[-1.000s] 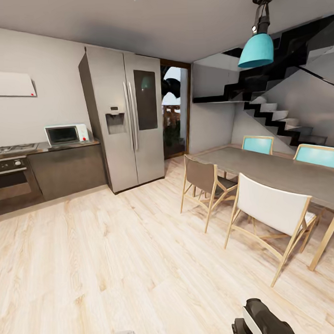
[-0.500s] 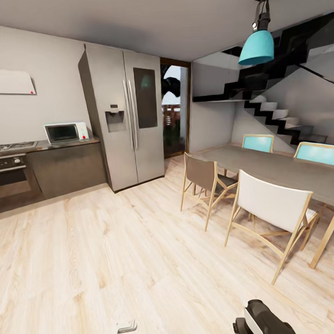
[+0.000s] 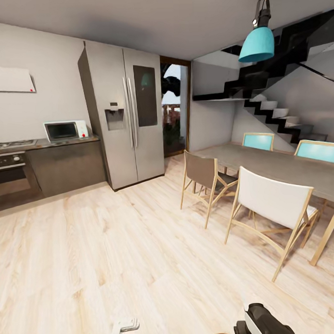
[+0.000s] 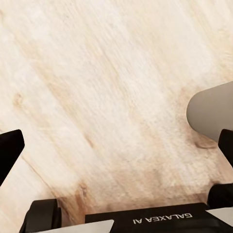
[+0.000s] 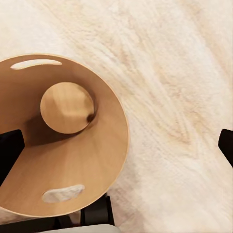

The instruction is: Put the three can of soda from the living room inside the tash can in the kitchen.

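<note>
Slightly higher now sits the kitchen scene, the camera having tipped down. Right pincer (image 5: 116, 145) hangs released over the empty tash can (image 5: 104, 160), standing on the floor underneath; left pincer (image 4: 116, 145) is released above the floor (image 4: 97, 87).

Floor (image 3: 117, 246): pale blond wood planks, visible grain, matt to low sheen. Fridge (image 3: 122, 118): brushed steel, dark glossy door panel. Cabinets (image 3: 66, 168) beside fridge: dark, semi-gloss. Dining table (image 3: 282, 170) right of fridge: grey matt top, light wood legs. Tash can (image 5: 104, 150): smooth glossy brown inside. Pendant lamp (image 3: 256, 43): smooth teal shade
</note>
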Motion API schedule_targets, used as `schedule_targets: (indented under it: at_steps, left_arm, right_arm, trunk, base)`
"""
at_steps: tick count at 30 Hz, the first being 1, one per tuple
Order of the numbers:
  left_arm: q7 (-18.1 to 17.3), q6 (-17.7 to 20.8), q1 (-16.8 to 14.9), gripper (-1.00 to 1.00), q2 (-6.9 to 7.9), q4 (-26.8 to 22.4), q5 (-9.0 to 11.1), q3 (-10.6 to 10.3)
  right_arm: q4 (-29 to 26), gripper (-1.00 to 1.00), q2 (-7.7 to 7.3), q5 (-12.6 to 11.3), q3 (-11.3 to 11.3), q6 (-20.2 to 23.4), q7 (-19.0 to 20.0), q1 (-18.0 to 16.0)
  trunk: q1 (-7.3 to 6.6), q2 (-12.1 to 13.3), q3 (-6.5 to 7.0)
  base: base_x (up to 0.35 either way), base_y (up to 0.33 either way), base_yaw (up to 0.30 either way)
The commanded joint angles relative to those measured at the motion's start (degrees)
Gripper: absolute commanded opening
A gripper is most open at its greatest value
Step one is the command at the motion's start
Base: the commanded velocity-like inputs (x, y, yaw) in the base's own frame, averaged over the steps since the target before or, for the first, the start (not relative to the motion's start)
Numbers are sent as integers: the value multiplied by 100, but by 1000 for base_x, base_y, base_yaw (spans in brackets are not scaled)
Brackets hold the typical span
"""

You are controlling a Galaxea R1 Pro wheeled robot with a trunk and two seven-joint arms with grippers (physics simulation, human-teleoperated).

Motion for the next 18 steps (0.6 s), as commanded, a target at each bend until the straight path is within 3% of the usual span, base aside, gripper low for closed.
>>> schedule_targets:
  at_steps: [1,18]
  left_arm:
    - [0,-2,0,100,-1,0,0,0]
    - [7,-10,0,100,-15,0,0,0]
  right_arm:
    - [3,100,0,1,0,-3,0,0]
    - [17,100,-8,1,4,-11,3,0]
  trunk:
    - [23,-42,-18]
    - [352,-643,-288]
  base:
    - [0,0,0]
    - [0,0,0]
